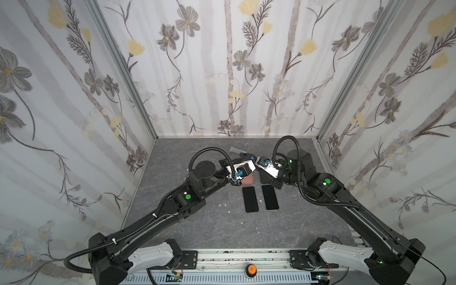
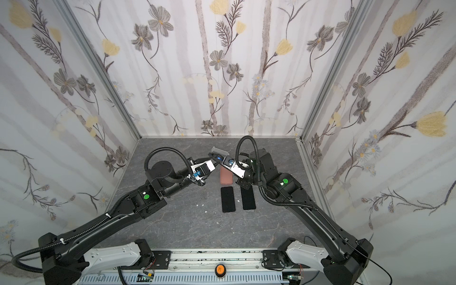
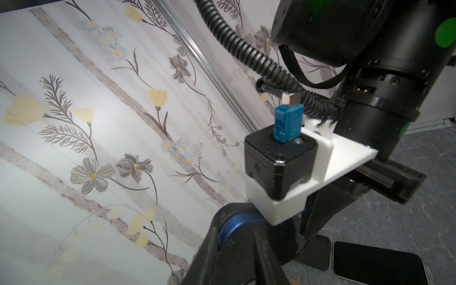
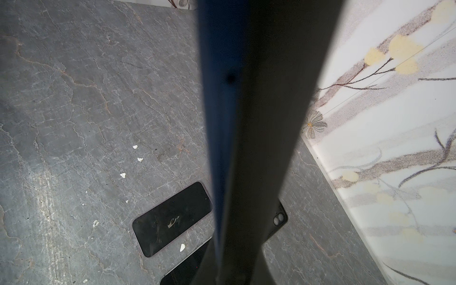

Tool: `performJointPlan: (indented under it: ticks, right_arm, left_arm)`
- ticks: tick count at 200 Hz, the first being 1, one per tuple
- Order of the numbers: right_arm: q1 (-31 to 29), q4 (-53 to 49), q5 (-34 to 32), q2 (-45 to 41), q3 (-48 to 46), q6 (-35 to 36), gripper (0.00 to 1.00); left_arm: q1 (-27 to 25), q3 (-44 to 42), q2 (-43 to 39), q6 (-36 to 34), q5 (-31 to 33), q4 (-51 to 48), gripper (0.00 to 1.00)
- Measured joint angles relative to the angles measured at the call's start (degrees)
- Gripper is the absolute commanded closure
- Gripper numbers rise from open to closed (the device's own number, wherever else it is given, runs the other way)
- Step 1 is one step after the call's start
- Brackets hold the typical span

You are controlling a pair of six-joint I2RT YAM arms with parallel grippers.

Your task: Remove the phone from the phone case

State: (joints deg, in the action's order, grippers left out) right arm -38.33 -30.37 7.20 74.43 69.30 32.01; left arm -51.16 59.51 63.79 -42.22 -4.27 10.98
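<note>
A dark blue phone case point(image 1: 249, 156) hangs in the air over the back middle of the table, between the two grippers. My left gripper point(image 1: 248, 158) is open at one end of it, and its rounded blue edge point(image 3: 237, 220) shows between the left fingers point(image 3: 207, 251). My right gripper point(image 1: 257, 160) is shut on the other end. In the right wrist view the case point(image 4: 246, 123) runs as a dark slab out of the shut jaws. The phone cannot be told apart from the case.
A reddish-brown case point(image 1: 247, 181) lies on the grey table point(image 1: 209, 222) below the grippers. Two black phones point(image 1: 250, 199) point(image 1: 269, 197) lie face up nearer the front. A black case with a camera cut-out point(image 4: 280, 218) lies under the right arm. A clear case point(image 1: 235, 149) sits at the back.
</note>
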Motion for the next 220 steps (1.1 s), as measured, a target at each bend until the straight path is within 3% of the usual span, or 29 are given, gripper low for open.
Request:
performJointPlan:
  ticks: [59, 120, 220]
  right_arm:
    - [-0.28, -0.85, -0.70, -0.85, -0.63, 0.15, 1.00]
    - [-0.68, -2.71, -2.03, -1.68, -0.87, 0.68, 1.00]
    - [-0.87, -7.54, -0.07, -0.17, 3.45, 4.74, 1.00]
  left_arm:
    - [0.24, -0.35, 0.76, 0.04, -0.13, 0.52, 0.74]
    - [2.21, 1.14, 2.32, 1.68, -4.72, -1.86, 0.74]
    - [10.08, 7.80, 3.56, 5.14, -20.74, -15.13, 0.74]
